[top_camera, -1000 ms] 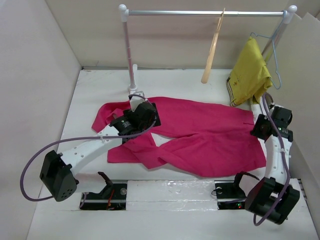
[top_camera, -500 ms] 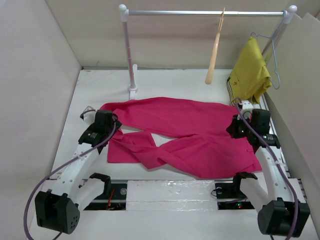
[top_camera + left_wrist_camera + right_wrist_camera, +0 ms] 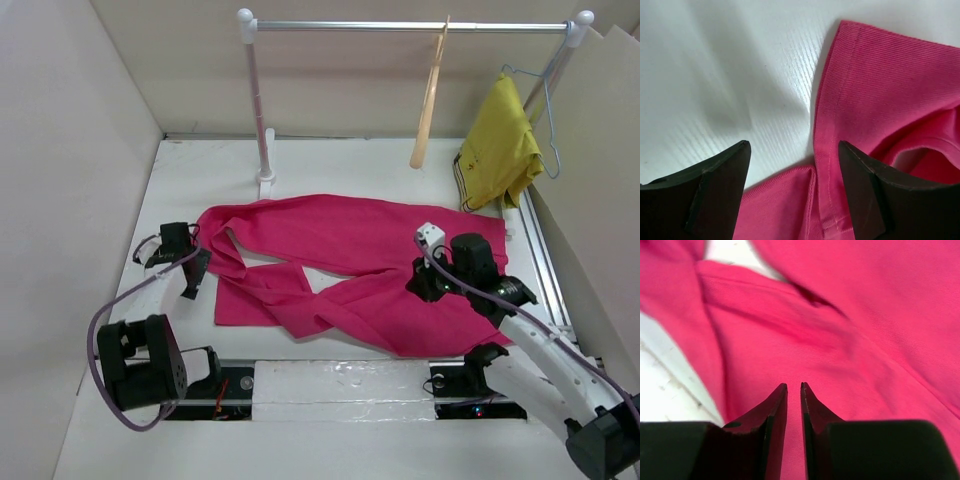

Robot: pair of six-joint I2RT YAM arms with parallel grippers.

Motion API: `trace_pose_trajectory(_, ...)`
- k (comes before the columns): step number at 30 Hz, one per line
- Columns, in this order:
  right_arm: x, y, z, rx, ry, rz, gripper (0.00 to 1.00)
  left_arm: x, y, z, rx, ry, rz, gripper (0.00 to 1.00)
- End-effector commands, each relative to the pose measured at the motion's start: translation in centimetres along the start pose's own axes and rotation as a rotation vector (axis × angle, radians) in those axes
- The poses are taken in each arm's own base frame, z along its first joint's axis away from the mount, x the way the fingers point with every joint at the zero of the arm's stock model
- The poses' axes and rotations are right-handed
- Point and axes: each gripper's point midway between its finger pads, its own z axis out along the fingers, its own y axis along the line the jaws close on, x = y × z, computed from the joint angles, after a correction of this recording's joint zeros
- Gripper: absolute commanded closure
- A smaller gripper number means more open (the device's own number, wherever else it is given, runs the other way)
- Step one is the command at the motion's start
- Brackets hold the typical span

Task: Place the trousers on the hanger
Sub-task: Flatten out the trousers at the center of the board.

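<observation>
The magenta-pink trousers (image 3: 350, 240) lie flat across the middle of the table, legs pointing left. The tan wooden hanger (image 3: 428, 100) hangs from the rail at the back, bare. My left gripper (image 3: 195, 278) is open at the left leg ends; in the left wrist view (image 3: 794, 145) its jaws straddle two hemmed edges of the trousers (image 3: 880, 90) with white table beside them. My right gripper (image 3: 420, 283) hovers over the right part of the trousers. In the right wrist view (image 3: 794, 386) its jaws stand nearly together, a thin gap between them and no cloth (image 3: 850, 315) in it.
A metal rail (image 3: 400, 26) on a white post (image 3: 258, 100) spans the back. A mustard-yellow garment (image 3: 497, 145) hangs on a blue-grey wire hanger (image 3: 548, 130) at the back right. Walls stand close on both sides.
My left arm has swung left and down, from over the trousers to their left leg ends. My right arm has moved left, from the right edge to over the cloth.
</observation>
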Motion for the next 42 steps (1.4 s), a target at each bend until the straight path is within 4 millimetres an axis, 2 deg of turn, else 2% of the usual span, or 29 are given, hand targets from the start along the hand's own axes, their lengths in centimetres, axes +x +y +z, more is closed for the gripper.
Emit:
trace_pose_trajectory(1,-2.0,1.8,0.9,-0.041,-0.058,-0.03,0.77,-0.7,-2.8,0.4,0.062,0.009,-0.048,0.34)
trace_pose_trajectory(2,-2.1,3.0,1.1,-0.073,-0.051,-0.054,0.77,-0.5,-2.6,1.2,0.037,0.016,-0.041,0.35)
trace_pose_trajectory(4,-2.6,3.8,1.5,-0.079,-0.049,-0.066,0.79,-0.6,-2.9,2.1,0.011,0.018,-0.026,0.35)
trace_pose_trajectory(5,-2.8,4.3,1.6,-0.088,-0.045,-0.074,0.8,-0.4,-1.9,3.4,-0.057,0.02,0.001,0.37)
trace_pose_trajectory(7,-3.3,5.4,1.8,-0.104,-0.043,-0.099,0.81,-0.8,-1.9,3.9,-0.115,0.023,0.028,0.4)
trace_pose_trajectory(8,-4.0,5.9,1.7,-0.113,-0.057,-0.113,0.82,-0.7,-1.4,4.7,-0.16,0.029,0.061,0.47)
trace_pose_trajectory(10,-4.7,6.9,1.6,-0.133,-0.067,-0.137,0.82,-1.6,-2.2,4.9,-0.169,0.011,0.082,0.66)
trace_pose_trajectory(11,-5.3,7.4,1.6,-0.139,-0.073,-0.114,0.82,-2.0,-2.2,5.2,-0.179,-0.005,0.094,0.83)
trace_pose_trajectory(13,-5.7,7.9,1.6,-0.144,-0.076,-0.129,0.82,-3.3,-3.9,5.0,-0.141,-0.038,0.118,1.0)
trace_pose_trajectory(14,-5.9,7.9,1.8,-0.14,-0.071,-0.131,0.82,-4.1,-4.1,5.1,-0.155,-0.065,0.127,1.0)
trace_pose_trajectory(17,-5.9,7.7,2.0,-0.13,-0.054,-0.136,0.81,-7.1,-6.7,4.4,-0.145,-0.136,0.163,1.0)
trace_pose_trajectory(18,-5.6,7.6,2.2,-0.125,-0.04,-0.134,0.81,-8.7,-8.4,3.6,-0.123,-0.173,0.159,1.0)
trace_pose_trajectory(20,-5.5,7.5,2.3,-0.121,-0.031,-0.136,0.8,-10.4,-9.3,3.3,-0.139,-0.224,0.183,1.0)
trace_pose_trajectory(21,-5.3,7.4,2.3,-0.119,-0.025,-0.135,0.8,-11.8,-10.6,2.5,-0.132,-0.257,0.183,1.0)
trace_pose_trajectory(23,-5.4,7.4,2.2,-0.117,-0.025,-0.129,0.79,-13.7,-11.6,2.1,-0.155,-0.313,0.199,1.0)
trace_pose_trajectory(24,-5.2,7.4,2.2,-0.118,-0.017,-0.126,0.78,-15.2,-13.1,1.2,-0.137,-0.347,0.192,1.0)
trace_pose_trajectory(26,-5.2,7.7,2.2,-0.124,-0.014,-0.129,0.75,-16.2,-14.2,1.1,-0.139,-0.364,0.241,1.0)
trace_pose_trajectory(27,-5.1,8.0,2.3,-0.131,-0.009,-0.132,0.73,-17.2,-16.0,0.4,-0.094,-0.374,0.262,0.94)
trace_pose_trajectory(28,-5.0,8.0,2.5,-0.134,0.001,-0.128,0.69,-17.2,-16.6,0.4,-0.093,-0.355,0.297,0.84)
trace_pose_trajectory(29,-5.1,8.4,2.6,-0.145,0.005,-0.138,0.67,-16.8,-16.2,1.5,-0.142,-0.324,0.321,0.65)
trace_pose_trajectory(32,-5.0,9.6,3.2,-0.189,0.035,-0.165,0.59,-17.5,-17.0,-0.6,-0.118,-0.315,0.327,0.17)
trace_pose_trajectory(34,-5.0,11.0,3.7,-0.234,0.044,-0.22,0.6,-15.9,-16.4,-1.1,-0.076,-0.299,0.331,0.16)
trace_pose_trajectory(35,-5.4,11.8,4.3,-0.242,0.055,-0.241,0.79,-13.5,-15.8,-3.5,0.024,-0.295,0.358,0.22)
trace_pose_trajectory(36,-5.4,11.8,4.3,-0.243,0.054,-0.242,0.8,-13.4,-15.8,-3.6,0.025,-0.295,0.359,0.22)
trace_pose_trajectory(37,-5.6,12.1,4.4,-0.244,0.051,-0.249,1.0,-10.6,-16.3,-4.6,0.072,-0.278,0.415,0.27)
trace_pose_trajectory(39,-6.1,12.6,4.7,-0.259,0.037,-0.268,1.0,-6.8,-14.2,-6.6,0.115,-0.246,0.482,0.36)
trace_pose_trajectory(40,-6.1,12.7,4.7,-0.266,0.034,-0.272,1.0,-4.9,-13.5,-7.2,0.136,-0.212,0.473,0.37)
trace_pose_trajectory(41,-6.2,12.8,4.8,-0.268,0.031,-0.275,1.0,-2.9,-13.1,-9.0,0.206,-0.177,0.473,0.38)
trace_pose_trajectory(42,-6.1,12.7,4.9,-0.268,0.032,-0.278,1.0,-1.0,-10.0,-7.9,0.166,-0.115,0.471,0.38)
